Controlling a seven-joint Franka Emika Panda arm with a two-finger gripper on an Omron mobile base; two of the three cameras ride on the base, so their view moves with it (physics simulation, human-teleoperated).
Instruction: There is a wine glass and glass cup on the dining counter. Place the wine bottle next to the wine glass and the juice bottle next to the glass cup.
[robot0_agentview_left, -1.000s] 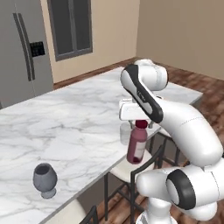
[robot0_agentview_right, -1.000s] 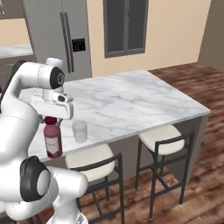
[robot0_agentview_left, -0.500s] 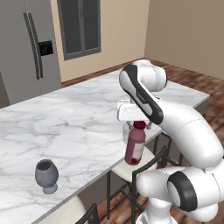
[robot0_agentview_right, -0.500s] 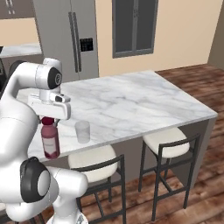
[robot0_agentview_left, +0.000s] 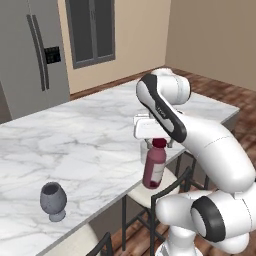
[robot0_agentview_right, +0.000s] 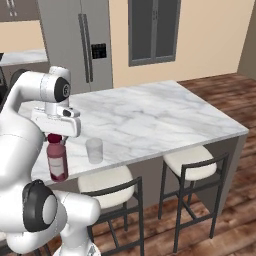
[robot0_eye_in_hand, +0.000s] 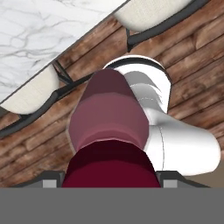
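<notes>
Maroon juice bottle (robot0_agentview_left: 154, 166) hangs clamped at its cap in the claw (robot0_agentview_left: 156, 141), seemingly off the bench (robot0_agentview_left: 90, 145) edge near the cup (robot0_agentview_right: 94, 150). Next: set it down beside it.

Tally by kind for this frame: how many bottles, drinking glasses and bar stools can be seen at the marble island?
Bottles: 1, the juice bottle
Drinking glasses: 2, the wine glass and the glass cup
Bar stools: 3, one, another and a third
Total: 6
</notes>
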